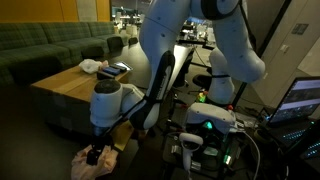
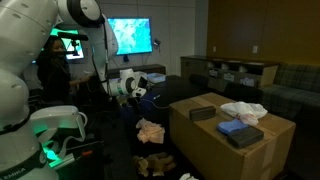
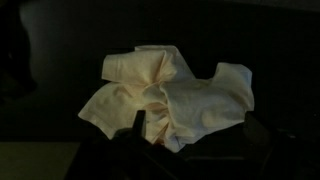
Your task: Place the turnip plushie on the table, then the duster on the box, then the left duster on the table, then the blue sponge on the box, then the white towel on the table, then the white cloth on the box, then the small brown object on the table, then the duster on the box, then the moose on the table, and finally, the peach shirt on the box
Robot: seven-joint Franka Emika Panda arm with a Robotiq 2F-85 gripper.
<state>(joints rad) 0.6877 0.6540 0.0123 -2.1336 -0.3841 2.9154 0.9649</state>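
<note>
peach shirt (image 3: 170, 100) crumpled, just beneath the spread fingers (image 1: 95, 155)

We find the shirt (image 3: 170, 95) lying beside the box (image 2: 215, 148). On the box, in an exterior view, a towel (image 2: 243, 109) lies behind a sponge (image 2: 240, 131), with a block (image 2: 203, 113) to the towel's left.

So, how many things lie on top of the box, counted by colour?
White cloth: 1
Blue sponge: 1
Dark things: 2
Total on the box: 4
</note>
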